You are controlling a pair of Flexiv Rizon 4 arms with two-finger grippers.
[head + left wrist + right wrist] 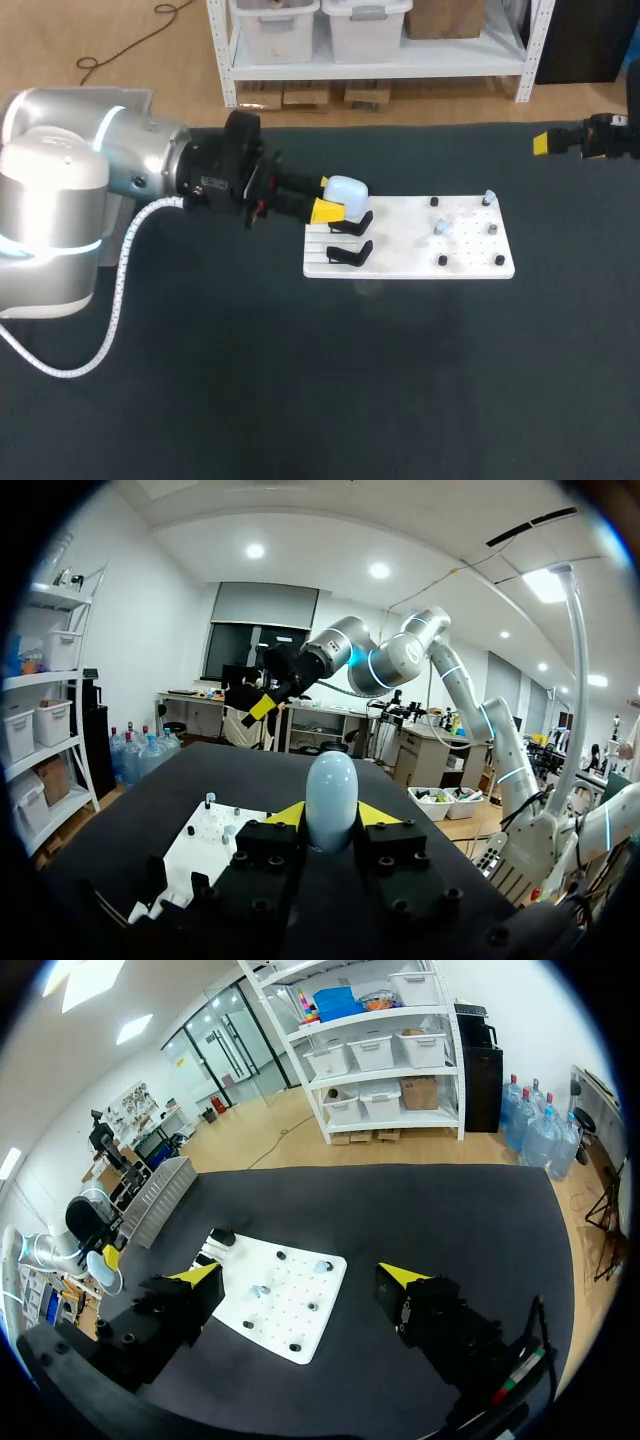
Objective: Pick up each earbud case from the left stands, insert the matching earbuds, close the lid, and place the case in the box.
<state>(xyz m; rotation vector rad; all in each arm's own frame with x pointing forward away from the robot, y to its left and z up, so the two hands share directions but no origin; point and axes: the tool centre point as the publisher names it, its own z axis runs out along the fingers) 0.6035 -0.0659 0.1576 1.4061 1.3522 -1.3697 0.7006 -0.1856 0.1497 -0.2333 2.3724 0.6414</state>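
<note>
My left gripper (331,197) is shut on a pale blue earbud case (346,190), held over the left end of the white board (470,262), above its black stands (350,252). In the left wrist view the case (331,800) stands upright between the yellow fingertips (284,815), with the board (205,845) below and to one side. Small earbuds (441,228) sit among pegs on the board's right half. My right gripper (560,141) hangs far off at the right, open and empty; its wrist view shows the wide-apart fingers (198,1274) above the board (290,1300).
Black pegs (443,261) dot the board's right part. Dark table mat (300,380) lies all around it. My left arm's white cable (120,290) loops down at the left side.
</note>
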